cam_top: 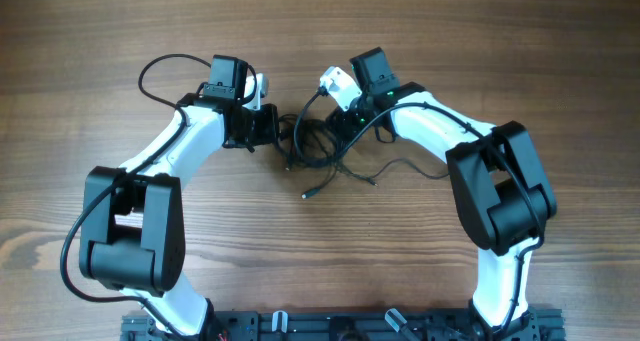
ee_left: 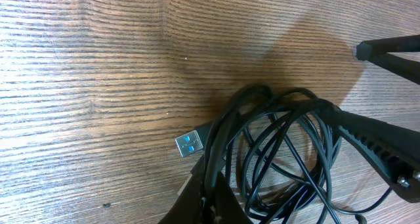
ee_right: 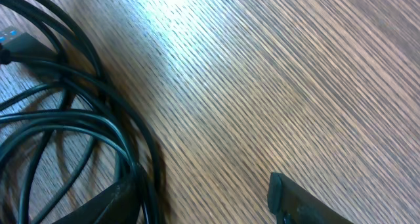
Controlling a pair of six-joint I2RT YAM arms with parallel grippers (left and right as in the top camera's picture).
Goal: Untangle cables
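The cables are a bundle of thin black loops on the wood between my two grippers. In the left wrist view the cables coil to the right, with a blue-tongued USB plug sticking out on the left. My left gripper is shut on a strand of that bundle at the bottom edge. My right gripper is open; its left finger lies against the cables, with cable strands between the fingers. From overhead, the left gripper and right gripper flank the bundle.
A loose cable end with a small plug lies nearer the front, and another strand trails right under the right arm. The right gripper's fingers show at the right of the left wrist view. Thicker arm wires loop at the left.
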